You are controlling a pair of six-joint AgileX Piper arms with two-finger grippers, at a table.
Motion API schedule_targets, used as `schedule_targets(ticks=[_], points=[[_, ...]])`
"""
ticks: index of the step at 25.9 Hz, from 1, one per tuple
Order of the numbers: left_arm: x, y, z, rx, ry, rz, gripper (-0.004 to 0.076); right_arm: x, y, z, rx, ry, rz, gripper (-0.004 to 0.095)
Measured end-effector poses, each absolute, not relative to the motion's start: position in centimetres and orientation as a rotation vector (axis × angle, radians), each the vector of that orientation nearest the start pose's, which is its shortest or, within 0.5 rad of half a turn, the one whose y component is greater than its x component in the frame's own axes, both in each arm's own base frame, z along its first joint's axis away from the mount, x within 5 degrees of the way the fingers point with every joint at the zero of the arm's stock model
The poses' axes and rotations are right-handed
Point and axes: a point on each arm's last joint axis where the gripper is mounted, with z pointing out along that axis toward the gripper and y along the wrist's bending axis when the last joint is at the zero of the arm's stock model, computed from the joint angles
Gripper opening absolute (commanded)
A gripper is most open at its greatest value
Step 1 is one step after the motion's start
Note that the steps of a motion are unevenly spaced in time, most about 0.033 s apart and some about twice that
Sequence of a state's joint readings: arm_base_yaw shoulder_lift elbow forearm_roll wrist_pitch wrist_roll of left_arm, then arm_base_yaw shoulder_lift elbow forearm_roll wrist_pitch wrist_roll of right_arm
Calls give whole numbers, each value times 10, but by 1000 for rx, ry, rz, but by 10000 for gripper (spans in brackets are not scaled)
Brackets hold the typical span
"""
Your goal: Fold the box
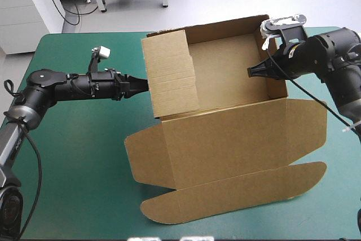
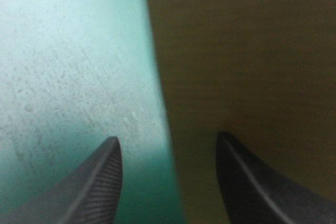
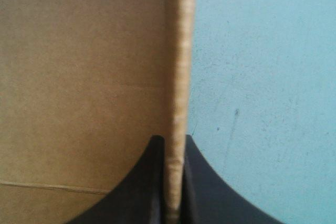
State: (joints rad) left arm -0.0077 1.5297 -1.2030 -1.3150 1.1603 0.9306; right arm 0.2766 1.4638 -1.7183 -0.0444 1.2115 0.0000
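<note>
Teal-green cover [image 1: 67,162] spread under everything. On it sat the brown box [image 1: 225,91], a tray toward the far edge with its walls up and its lid [image 1: 237,139] lying flat toward the near edge. The step in hand looked to be rolling the tall left wall [image 1: 169,77] over and down into the tray. Doing it well would likely mean pinning the right wall [image 1: 277,88] so the tray could not slide, gripping the left wall near its upper edge, and bending along the scored creases rather than across them. The right gripper [image 1: 252,71] was clamped on the right wall, with the board's edge running up between its fingers. The left gripper [image 1: 144,84] stood at the left wall's outer face with jaws wide, one finger [image 2: 100,182] over the cover and the other [image 2: 252,182] before the board, holding nothing.
</note>
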Motion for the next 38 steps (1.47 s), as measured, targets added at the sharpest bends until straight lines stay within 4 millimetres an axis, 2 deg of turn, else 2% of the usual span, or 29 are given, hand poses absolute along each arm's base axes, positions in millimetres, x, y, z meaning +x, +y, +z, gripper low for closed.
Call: schedule_targets(ticks=[2,7,13,20,26,34,38], points=[[301,-84,350,471,2030,-1308,386,290,78,439,-329,2429,64,-21],[295,-86,362,453,1956,-1381,386,292,78,437,-331,2435,60,-21],[295,-87,372,408,1885,-1447,386,293,78,437,-331,2432,56,-22],[289,-87,376,432,1894,-1424,386,293,80,437,-340,2433,69,-19],[289,-84,371,437,2085,-1252,386,290,97,438,-347,2403,101,-19],[291,-93,387,441,2300,-919,386,285,131,437,-380,2345,56,-18],[287,-103,394,451,2392,-703,318,289,143,428,-380,2369,66,-17]])
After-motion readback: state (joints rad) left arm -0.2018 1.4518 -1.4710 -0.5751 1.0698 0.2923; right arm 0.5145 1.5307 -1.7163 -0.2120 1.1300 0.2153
